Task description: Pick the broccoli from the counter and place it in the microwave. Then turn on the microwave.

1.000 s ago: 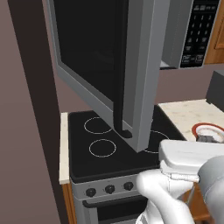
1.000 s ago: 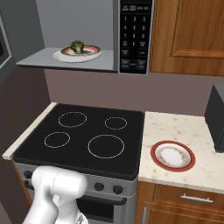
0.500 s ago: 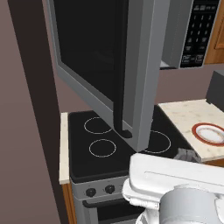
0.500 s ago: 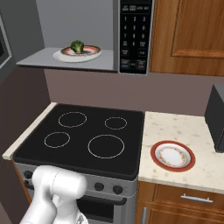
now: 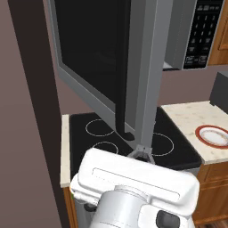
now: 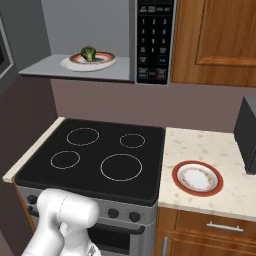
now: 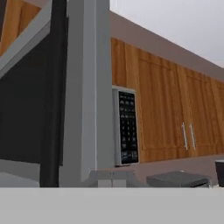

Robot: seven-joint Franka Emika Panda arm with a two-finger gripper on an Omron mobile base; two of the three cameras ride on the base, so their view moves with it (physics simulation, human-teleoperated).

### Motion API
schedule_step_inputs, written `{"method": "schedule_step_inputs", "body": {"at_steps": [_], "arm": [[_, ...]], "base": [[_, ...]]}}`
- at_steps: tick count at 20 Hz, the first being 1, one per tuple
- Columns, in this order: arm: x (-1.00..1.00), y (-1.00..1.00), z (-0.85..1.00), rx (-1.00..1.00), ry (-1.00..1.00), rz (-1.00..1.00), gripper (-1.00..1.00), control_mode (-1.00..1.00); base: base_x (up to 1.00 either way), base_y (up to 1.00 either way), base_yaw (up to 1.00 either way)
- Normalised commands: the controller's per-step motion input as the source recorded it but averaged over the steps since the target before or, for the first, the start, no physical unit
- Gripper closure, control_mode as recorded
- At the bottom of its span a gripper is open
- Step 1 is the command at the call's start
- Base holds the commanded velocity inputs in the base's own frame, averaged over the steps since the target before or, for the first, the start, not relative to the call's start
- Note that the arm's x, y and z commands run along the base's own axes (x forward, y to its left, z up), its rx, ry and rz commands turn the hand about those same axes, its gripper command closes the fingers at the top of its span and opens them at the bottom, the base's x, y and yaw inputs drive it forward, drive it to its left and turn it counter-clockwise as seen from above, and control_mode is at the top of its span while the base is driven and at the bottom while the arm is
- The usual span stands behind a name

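Broccoli [image 6: 88,52]: on a red-rimmed plate [image 6: 102,62] inside the microwave [image 6: 155,40]; open door [image 5: 147,75] swung out above the low hand, whose finger spread cannot be told; door stands left of the keypad in the hand view.

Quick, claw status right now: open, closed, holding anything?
Claw: cannot be told; its fingertips are not clear in the hand view. The broccoli sits on a plate inside the microwave, so the claw is not carrying it.
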Motion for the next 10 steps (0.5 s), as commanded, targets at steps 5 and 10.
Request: {"method": "schedule_step_inputs", "body": {"at_steps": [5,10], "arm": [[0.43,0.48,-0.01,-0.05,-0.10,-0.02,1.00,-1.00],[0.49,0.49,-0.10,-0.05,-0.07,0.00,1.00,-1.00]], "base": [[0.00,0.00,0.00],[0.00,0.00,0.00]]}}
